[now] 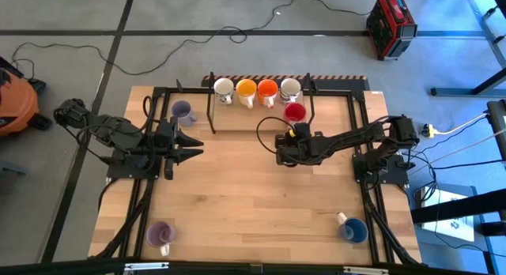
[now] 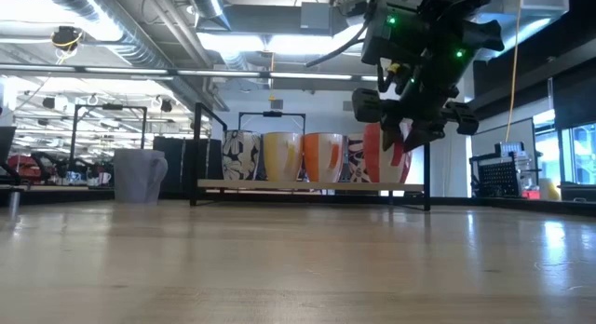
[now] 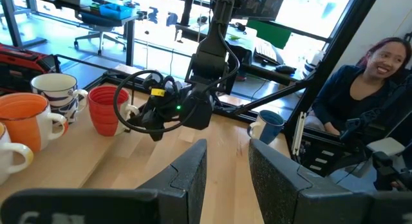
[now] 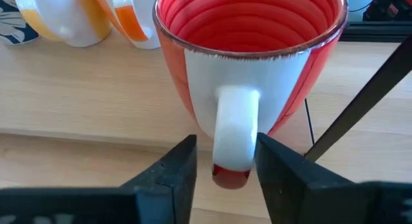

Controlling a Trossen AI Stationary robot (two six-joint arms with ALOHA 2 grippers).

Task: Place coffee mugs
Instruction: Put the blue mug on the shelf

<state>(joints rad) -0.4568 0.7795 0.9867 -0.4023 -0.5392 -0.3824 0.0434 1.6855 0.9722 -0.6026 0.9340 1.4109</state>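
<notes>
Dark fingers of the right gripper (image 4: pixel 222 169) are standing slightly apart on either side of the red mug's (image 1: pixel 295 112) white handle, apparently not clamping it. This mug is sitting upright and empty on the low wooden shelf (image 1: pixel 237 117), in front of four mugs lined in a row (image 1: pixel 257 89). Its arm is reaching in low from the desk's (image 1: pixel 253 204) right edge. At the left, the left gripper (image 1: pixel 198 145) is waiting, its fingers parted.

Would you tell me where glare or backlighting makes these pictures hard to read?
Low view: bright ceiling lights and windows backlight the row of ceramic mugs, leaving the right claw a dark silhouette. Left wrist view: bright windows wash out the background. Right wrist view: the red ribbed ceramic mug is evenly lit.
</notes>
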